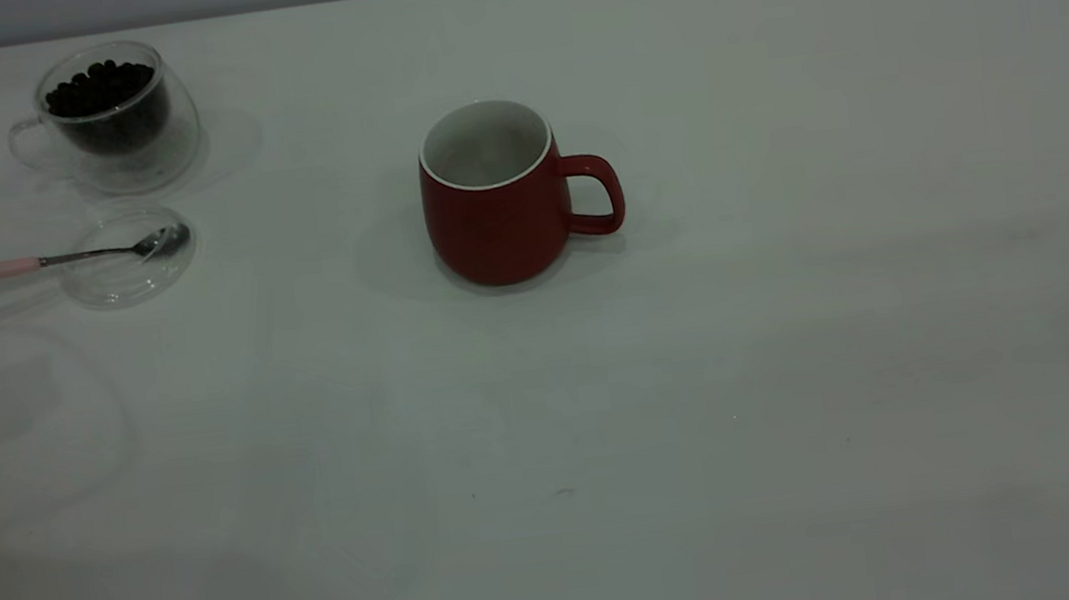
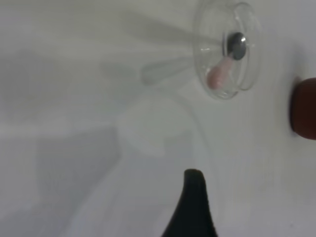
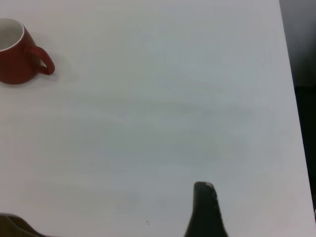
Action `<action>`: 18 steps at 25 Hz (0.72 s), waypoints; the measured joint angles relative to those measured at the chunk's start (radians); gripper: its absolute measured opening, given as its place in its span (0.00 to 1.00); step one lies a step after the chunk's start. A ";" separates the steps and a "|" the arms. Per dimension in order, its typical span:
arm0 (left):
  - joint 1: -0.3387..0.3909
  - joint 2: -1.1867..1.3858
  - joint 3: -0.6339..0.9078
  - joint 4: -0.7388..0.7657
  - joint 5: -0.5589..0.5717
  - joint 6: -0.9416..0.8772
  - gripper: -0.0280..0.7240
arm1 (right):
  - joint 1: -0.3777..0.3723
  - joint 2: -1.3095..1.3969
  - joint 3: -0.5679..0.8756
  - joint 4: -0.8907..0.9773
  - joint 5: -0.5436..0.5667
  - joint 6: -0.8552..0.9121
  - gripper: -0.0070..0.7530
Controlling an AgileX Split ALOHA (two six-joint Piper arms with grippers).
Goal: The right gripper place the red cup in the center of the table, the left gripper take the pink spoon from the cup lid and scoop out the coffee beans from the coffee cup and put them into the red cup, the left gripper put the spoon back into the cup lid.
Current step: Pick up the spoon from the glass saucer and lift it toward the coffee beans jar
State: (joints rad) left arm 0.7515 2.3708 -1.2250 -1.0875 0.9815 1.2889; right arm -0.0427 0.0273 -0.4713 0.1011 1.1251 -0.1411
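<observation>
Fingertip only is what shows of the left tool, a single black wedge hovering over bare bench short of the cup lid; whether it is spread or pinched I cannot tell. The right tool is the same story, well away from the red cup, which stands upright near the bench's middle, seemingly placed. So I'd judge the spoon pickup is next. The pink spoon lies with its bowl in the lid and its handle pointing toward the left edge. Best to pinch the pink handle outside the rim and lift level. The coffee cup of coffee beans waits in the far left corner.
</observation>
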 joint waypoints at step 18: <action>-0.056 0.225 -0.157 -0.097 0.060 0.047 0.98 | 0.000 0.000 0.000 0.003 0.000 0.000 0.79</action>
State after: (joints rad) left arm 0.6959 2.5954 -1.3817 -1.1848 1.0412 1.3359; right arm -0.0427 0.0273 -0.4713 0.1042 1.1251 -0.1411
